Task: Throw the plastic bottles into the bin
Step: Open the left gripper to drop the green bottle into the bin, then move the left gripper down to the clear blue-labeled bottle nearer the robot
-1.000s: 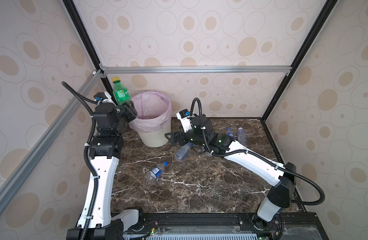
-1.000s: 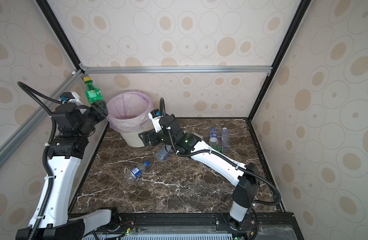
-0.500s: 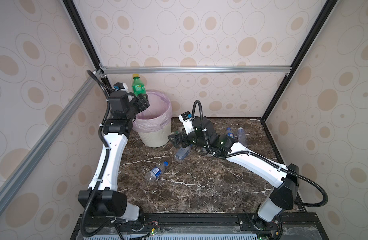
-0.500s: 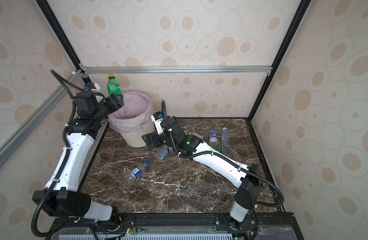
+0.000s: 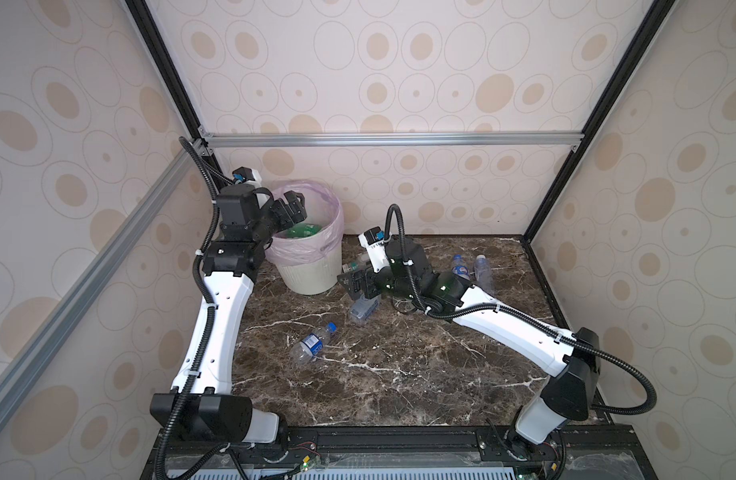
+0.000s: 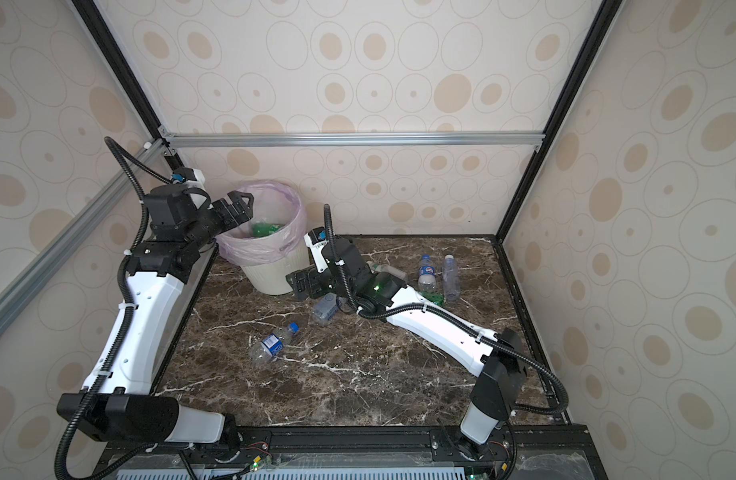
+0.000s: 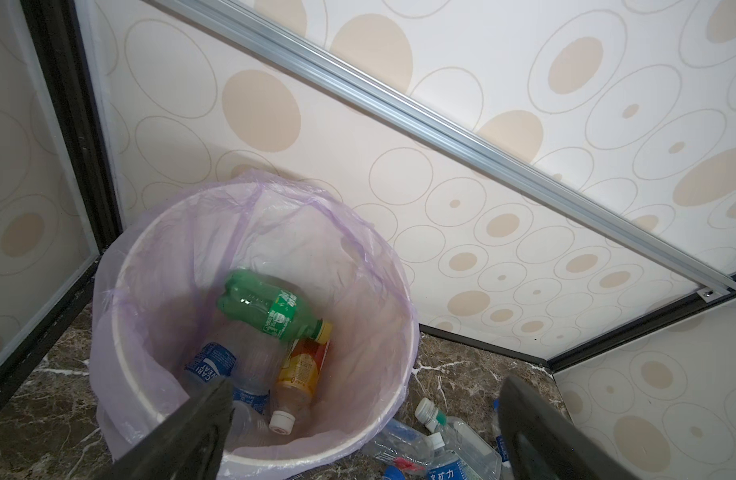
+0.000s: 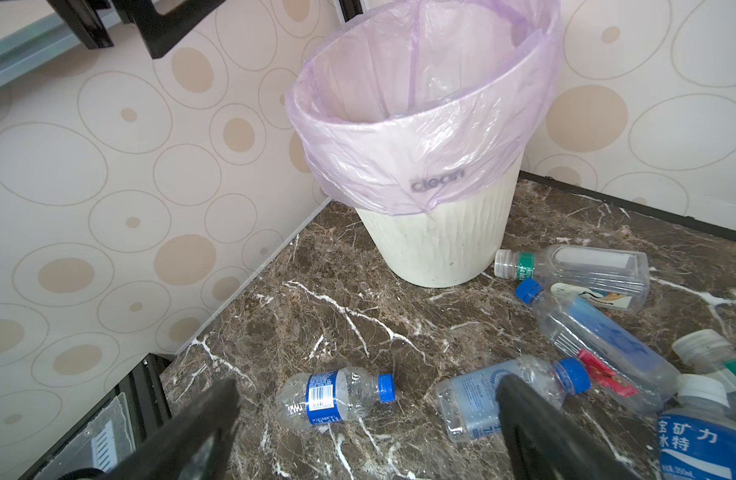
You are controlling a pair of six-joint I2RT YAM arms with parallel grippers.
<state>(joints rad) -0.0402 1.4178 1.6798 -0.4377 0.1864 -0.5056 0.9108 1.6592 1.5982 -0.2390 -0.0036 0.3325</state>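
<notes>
Brown marble tabletop [image 5: 379,374], dotted walls. My left gripper [image 5: 293,208] hangs over the bin [image 5: 312,274], jaws wide and empty. Both top views show only a green bottle [image 5: 304,230] inside; my left wrist view adds an orange-labelled bottle [image 7: 302,365] and clear ones beneath. My right gripper [image 8: 366,390], also wide and empty, hovers low near a blue-capped bottle [image 8: 482,390]. My right wrist view shows more bottles [image 8: 586,270] by the bin's foot, mostly hidden by my arm from above.

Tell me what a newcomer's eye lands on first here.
The pink-lined bin at the back left, with the left gripper open above it and a green bottle lying inside. Then the clear bottles scattered on the marble top, the open right gripper low over them.
</notes>
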